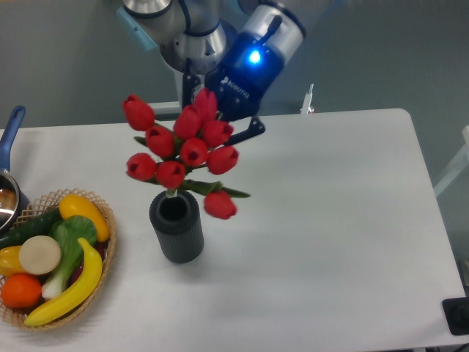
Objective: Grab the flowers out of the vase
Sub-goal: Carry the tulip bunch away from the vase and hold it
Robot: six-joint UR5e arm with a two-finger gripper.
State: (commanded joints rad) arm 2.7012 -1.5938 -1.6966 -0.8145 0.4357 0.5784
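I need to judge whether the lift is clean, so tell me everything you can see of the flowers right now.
The flowers are a bunch of about nine red closed tulip buds on green stems with leaves, plastic-looking. They hang tilted in the air above the vase, whose mouth shows dark and open. One bud droops low to the right beside a leaf. A thin stem end reaches the vase rim; whether it touches is unclear. The hand sits behind the upper buds, its fingers mostly hidden.

Gripper body lettering: on my gripper (220,121), upper middle of the frame, a white brand word runs beside the blue light; I cannot read its letters.
Other text: none legible.
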